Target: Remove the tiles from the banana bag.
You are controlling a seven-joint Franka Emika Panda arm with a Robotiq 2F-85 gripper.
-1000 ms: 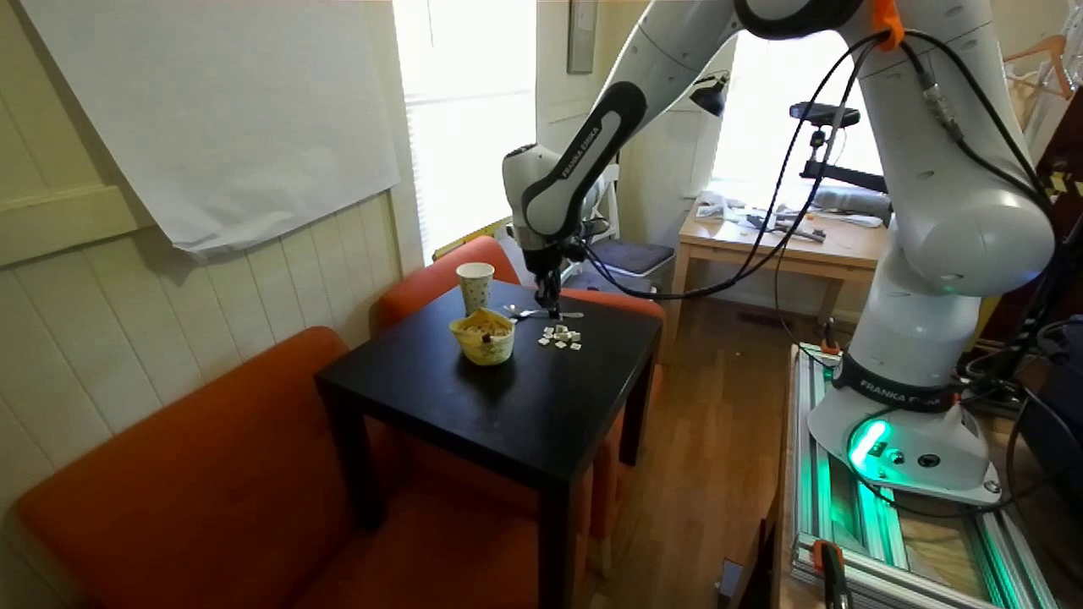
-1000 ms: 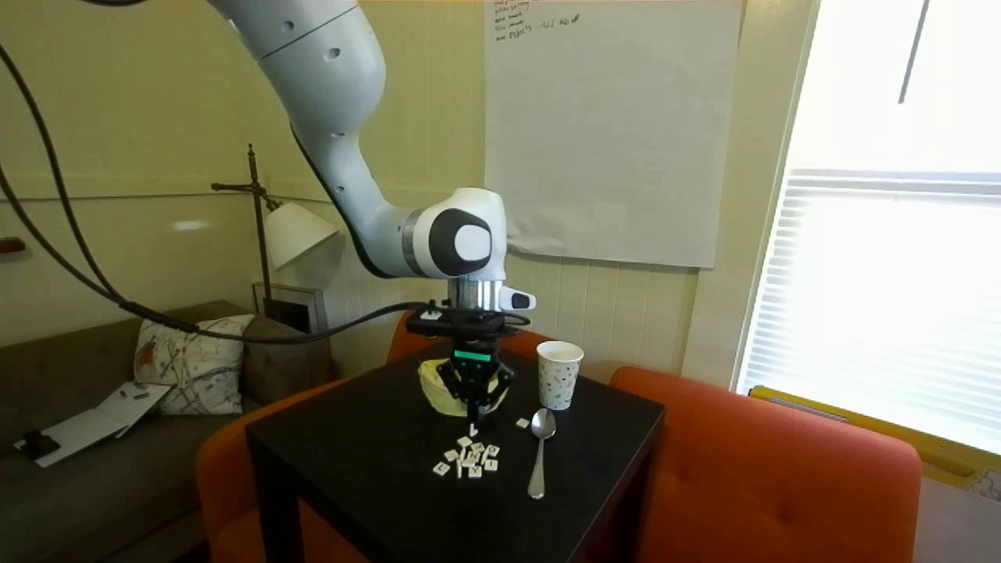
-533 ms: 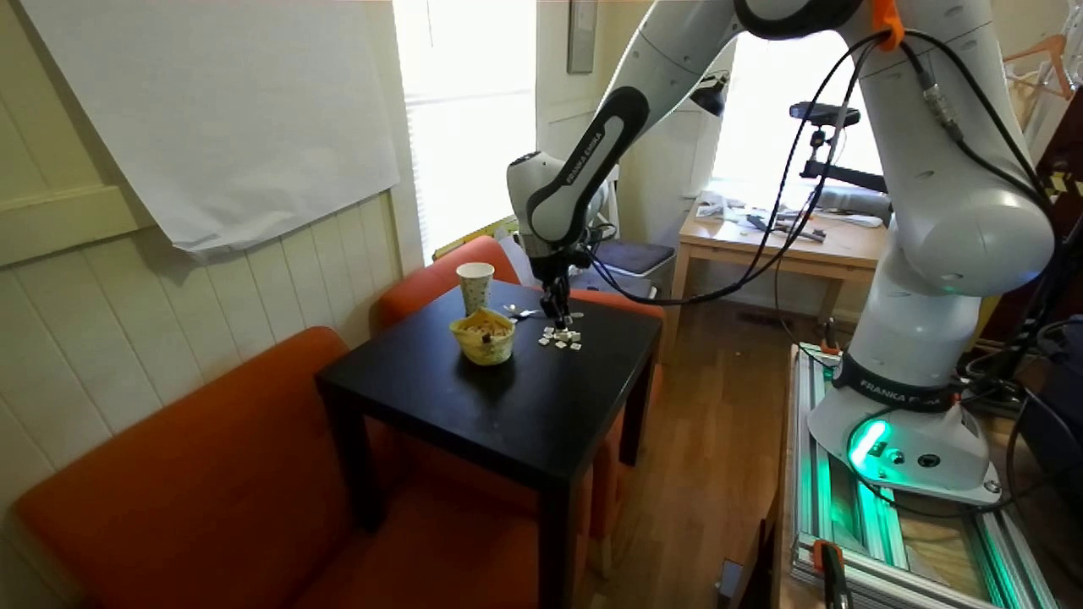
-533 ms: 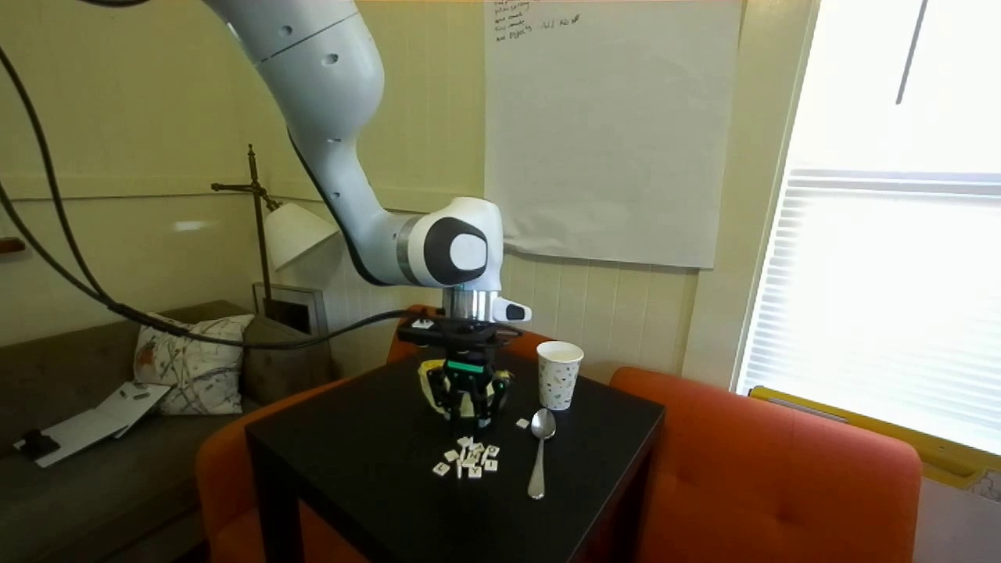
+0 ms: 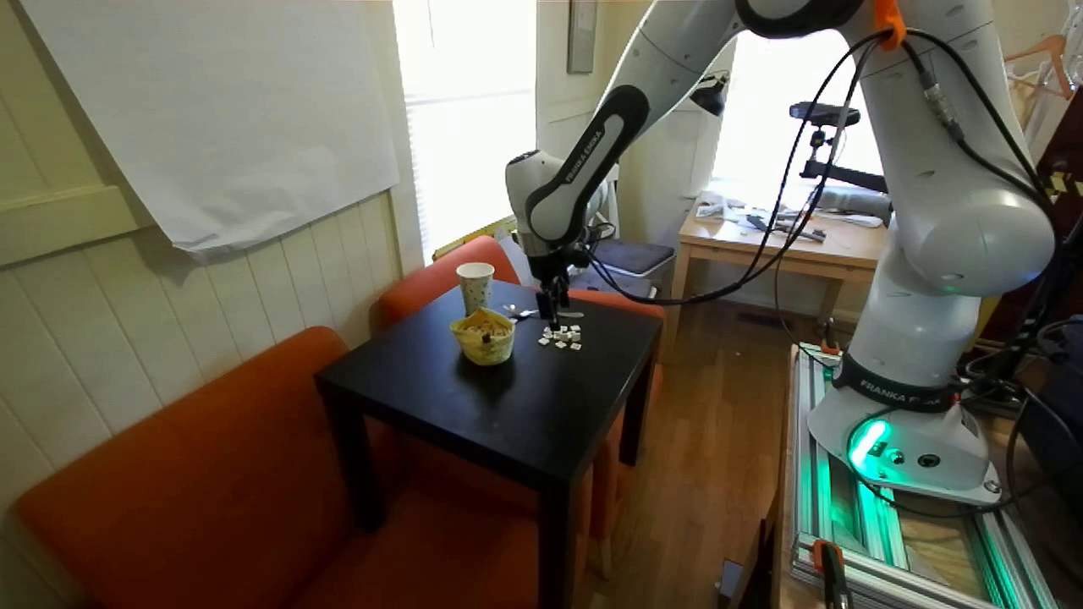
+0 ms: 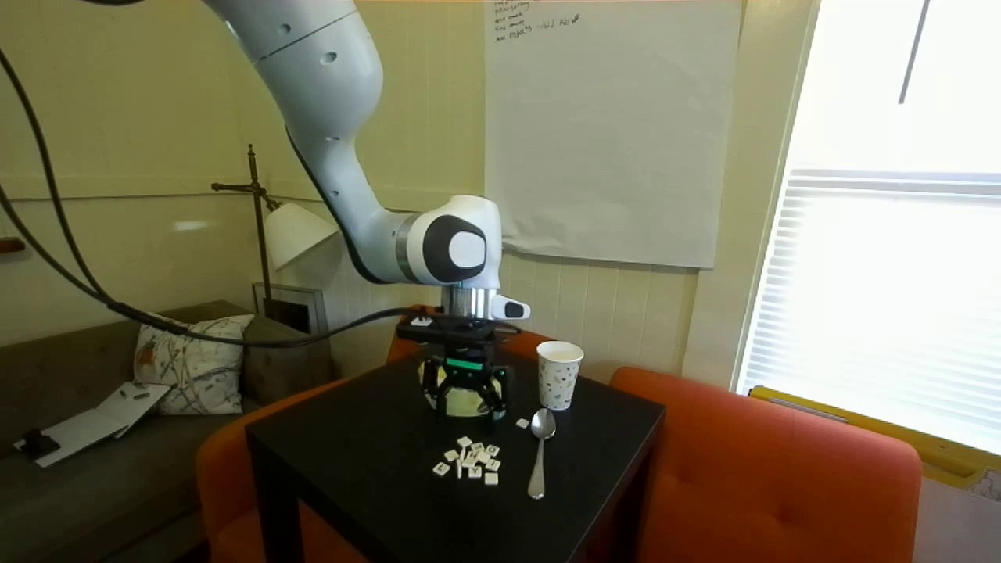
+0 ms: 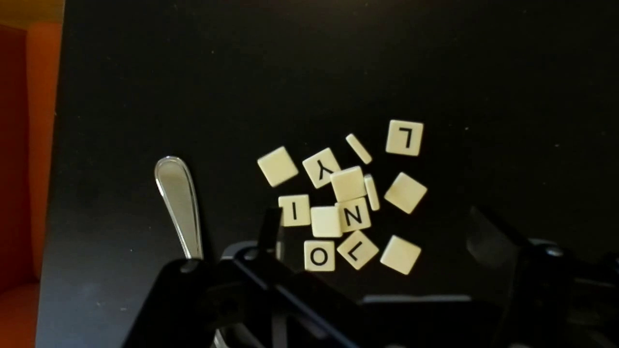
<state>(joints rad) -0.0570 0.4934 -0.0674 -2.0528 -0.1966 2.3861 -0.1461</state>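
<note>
Likely at release, with spread gripper (image 6: 470,411) above tiles (image 7: 354,215); next, perhaps reach into banana bag (image 5: 489,350) near it.

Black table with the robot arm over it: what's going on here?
The robot's gripper stands open above the black table, near a cluster of letter tiles, holding nothing. It appears to have just released one: a second ago it was shut on something small and pale, and the cluster now shows an added tile. The open yellow bag stands nearby; its contents are unclear, so I can't say whether tiles remain inside. A spoon and a paper cup are also on the table.
</note>
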